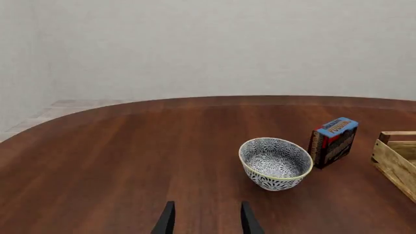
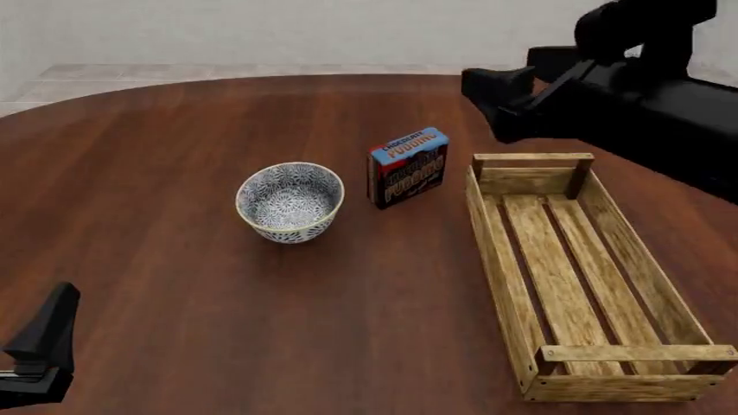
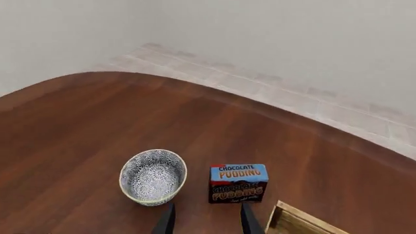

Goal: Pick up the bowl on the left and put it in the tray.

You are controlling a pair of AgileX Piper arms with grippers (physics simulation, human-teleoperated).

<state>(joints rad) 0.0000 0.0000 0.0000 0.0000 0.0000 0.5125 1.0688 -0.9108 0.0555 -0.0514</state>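
Note:
The bowl (image 2: 289, 201), white with a dense dark blue floral pattern, stands upright on the table left of centre and holds nothing. The tray (image 2: 576, 268), a long light-wood slatted crate, lies to its right. My left gripper (image 2: 41, 346) is near the front left edge, well short of the bowl. In the left wrist view it (image 1: 208, 222) is open, with the bowl (image 1: 275, 163) ahead and off to one side. My right gripper (image 2: 490, 99) hangs high, short of the tray's far end. In the right wrist view it (image 3: 206, 222) is open above the bowl (image 3: 153, 176) and the tray's corner (image 3: 295, 222).
A small blue-topped chocolate pudding box (image 2: 409, 167) stands upright between the bowl and the tray's far end, close to both. The round dark-wood table (image 2: 173, 130) ends in a curved far edge, with pale floor and wall behind.

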